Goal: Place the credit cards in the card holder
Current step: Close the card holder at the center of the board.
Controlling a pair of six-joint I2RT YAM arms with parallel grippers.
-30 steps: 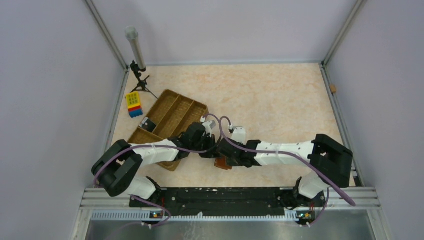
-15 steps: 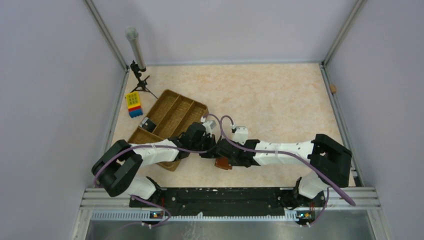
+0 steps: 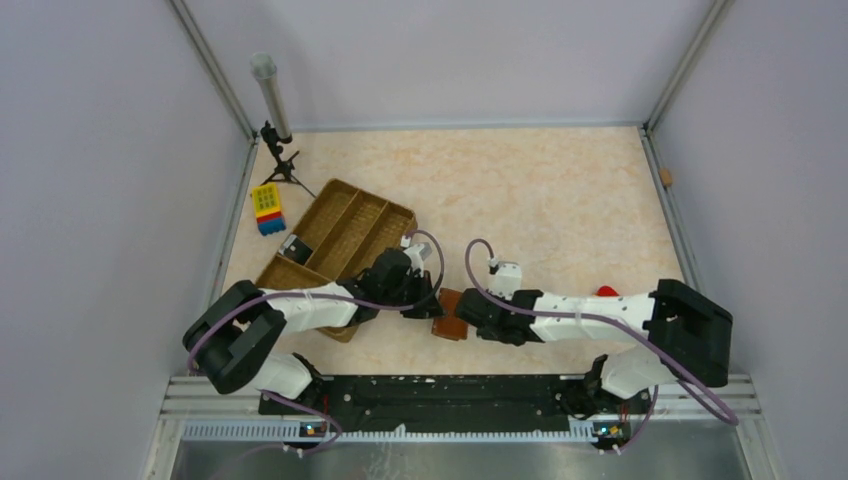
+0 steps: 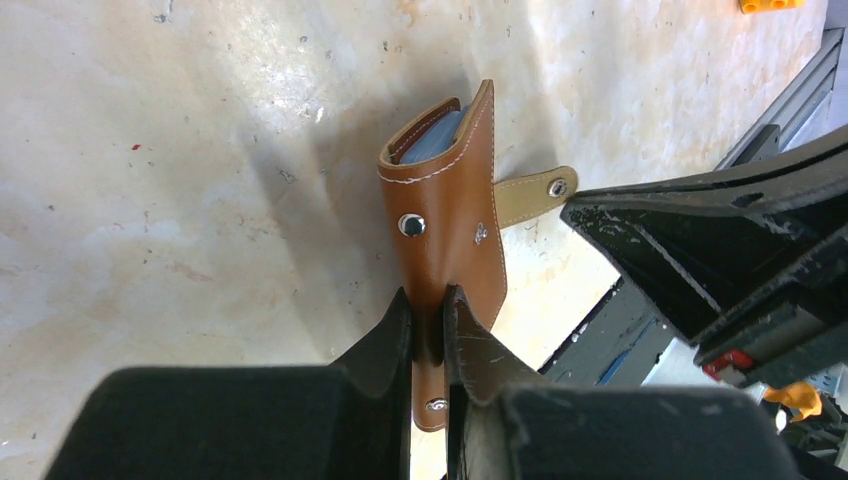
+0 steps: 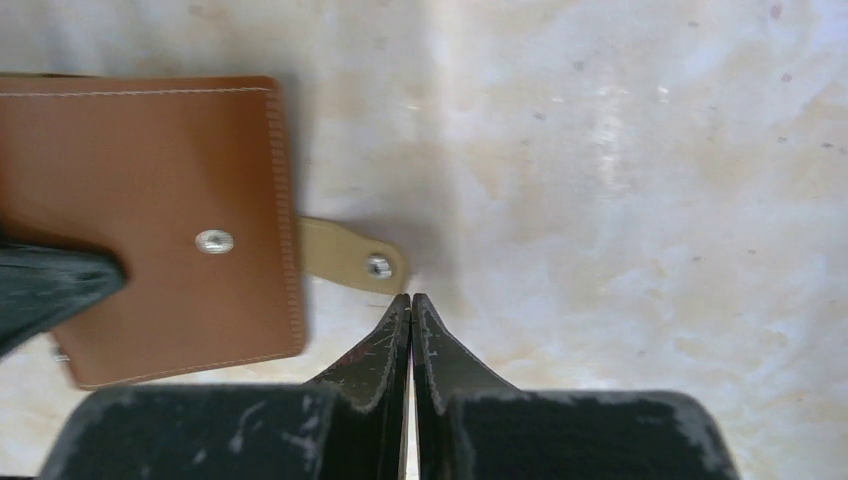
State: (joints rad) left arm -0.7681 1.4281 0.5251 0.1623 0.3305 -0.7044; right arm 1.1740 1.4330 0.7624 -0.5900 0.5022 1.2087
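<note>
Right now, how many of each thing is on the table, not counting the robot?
Holder: 1
Card, peeking out of the holder: 1
Tray: 1
Stack of blocks: 1
Tube on a stand: 1
Bits I can't name: 3 (black bit in the tray, red bit, tan bit by the right edge)
Total: 8

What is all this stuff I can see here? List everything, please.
card holder: one, brown, between the grippers
credit card: at least one, bluish-grey, inside the card holder
tray: one, brown, compartmented, left of centre
stack of blocks: one, yellow and blue, far left
tube on tripod: one, grey, far-left corner
red object: one, red, by the right arm
table: one, beige marbled, under everything
left gripper: one, black, shut on the card holder
right gripper: one, black, shut, empty, by the holder's strap
</note>
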